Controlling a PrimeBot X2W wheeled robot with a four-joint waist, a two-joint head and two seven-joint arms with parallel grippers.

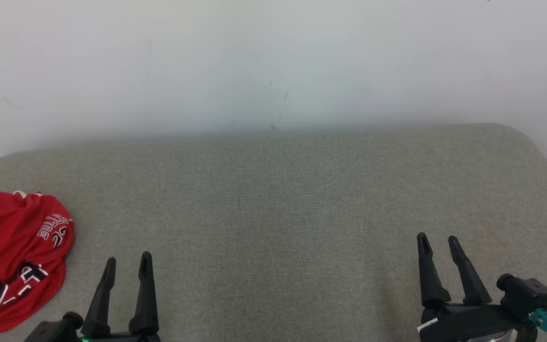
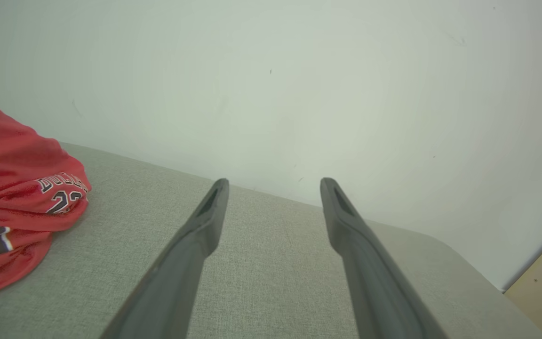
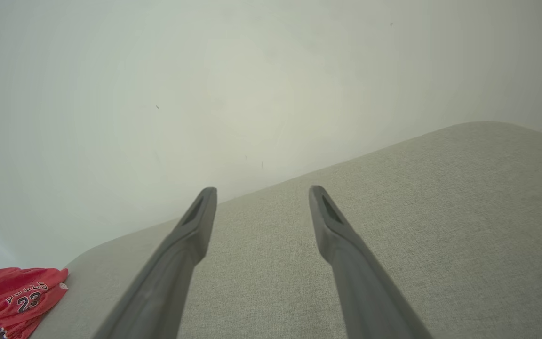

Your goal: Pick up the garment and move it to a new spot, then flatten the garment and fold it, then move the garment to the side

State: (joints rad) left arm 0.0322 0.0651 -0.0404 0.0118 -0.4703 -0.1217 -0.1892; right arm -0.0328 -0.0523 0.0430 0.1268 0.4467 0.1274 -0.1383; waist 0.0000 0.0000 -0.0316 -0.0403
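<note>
**A:** Where does the jersey (image 1: 14, 259) lie?

**B:** In a red heap at the worktop's (image 1: 273, 190) left edge, not yet picked up.

**A:** And the tools?

**B:** The left tool (image 1: 127, 259) hovers just right of it, not touching. The right tool (image 1: 438, 237) is well apart, across the worktop. Both have fingers spread and hold nothing, seemingly ready for a first grasp.

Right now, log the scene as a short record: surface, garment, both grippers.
surface: grey fabric pad against a white wall
garment: red jersey, crumpled, at the surface's left end
left gripper: open, empty, beside the garment, not touching
right gripper: open, empty, far from the garment
stage: garment not yet picked up
</note>
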